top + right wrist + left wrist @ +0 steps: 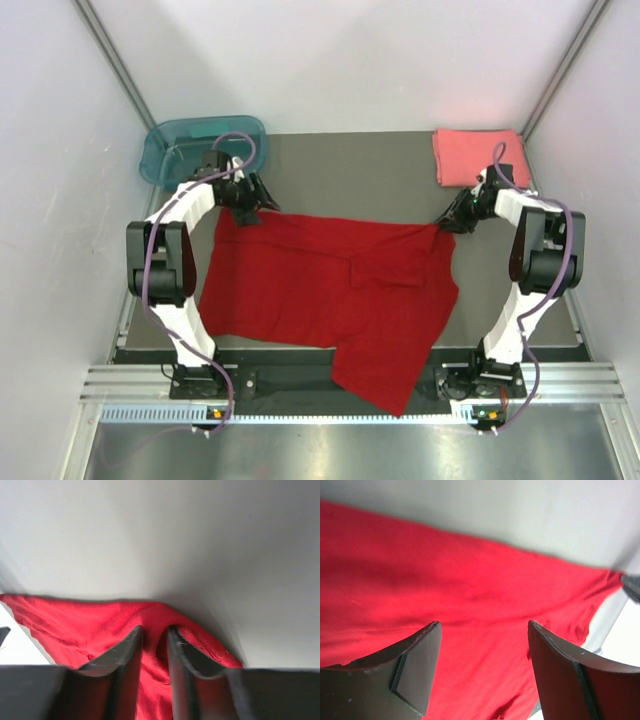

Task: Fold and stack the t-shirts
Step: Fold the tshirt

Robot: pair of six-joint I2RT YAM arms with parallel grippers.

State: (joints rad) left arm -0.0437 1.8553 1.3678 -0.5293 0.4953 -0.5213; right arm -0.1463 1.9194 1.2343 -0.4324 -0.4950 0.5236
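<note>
top view: red shirt (320, 285) is laid open on the dark surface (350, 170), with a flap folded in near the middle and the near right part hung over the near edge. pink shirt (478, 155) is seen only here, folded to a neat rectangle at the far right corner, apart from the red one. tub (160, 150) is also seen only here, at the far left corner: teal, translucent plastic, rounded corners. a purple cable (243, 140) is looped over its right end; its contents cannot be told. left claw (250, 212) is set at the red shirt's far left corner, right claw (443, 226) at its far right corner.

left wrist view: left claw (485, 630) is spread wide, its dark curved fingers (417, 665) held over the red shirt (445, 580), with cloth lying under the gap. the cloth is soft, matte and lightly creased.

right wrist view: right claw (155, 630) is nearly pressed together, with a bunched fold of red shirt (75, 620) pinched between the fingers. this grip is not clear from the top. a pale wall (160, 530) is seen behind.
</note>
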